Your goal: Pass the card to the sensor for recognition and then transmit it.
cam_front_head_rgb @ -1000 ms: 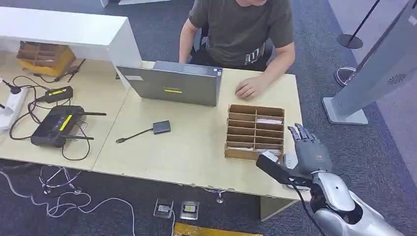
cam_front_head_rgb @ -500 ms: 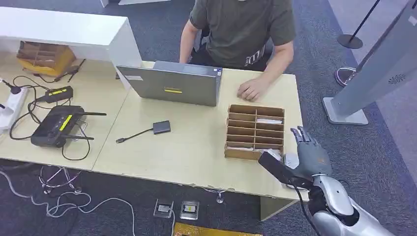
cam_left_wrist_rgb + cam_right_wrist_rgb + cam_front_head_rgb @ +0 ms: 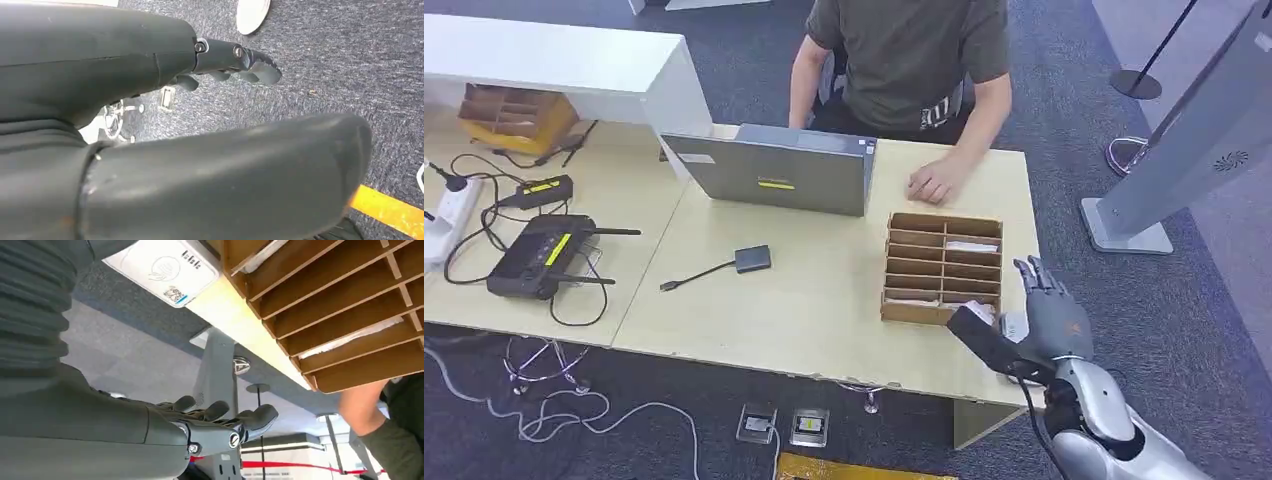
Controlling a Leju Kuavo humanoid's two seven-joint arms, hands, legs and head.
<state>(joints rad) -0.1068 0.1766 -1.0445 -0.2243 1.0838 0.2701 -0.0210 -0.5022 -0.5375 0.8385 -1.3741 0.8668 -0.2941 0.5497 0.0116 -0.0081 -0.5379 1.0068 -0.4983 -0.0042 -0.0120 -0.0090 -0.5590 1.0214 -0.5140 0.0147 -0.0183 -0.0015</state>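
Right hand (image 3: 1051, 318) at the table's (image 3: 824, 300) front right corner, fingers (image 3: 1034, 275) extended, slightly apart, holding nothing. White sensor (image 3: 162, 267) lies just beside them at the table edge; cards (image 3: 971, 246) rest in the wooden divider box (image 3: 943, 268) alongside, untouched. Left hand (image 3: 235, 62) hangs over carpet, fingers extended, empty.

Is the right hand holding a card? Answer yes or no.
No: the right hand hovers beside the wooden card organizer with fingers extended and nothing in them.

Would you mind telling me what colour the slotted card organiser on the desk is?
Light brown, like cardboard or thin wood; the card organiser shows best in the head view.
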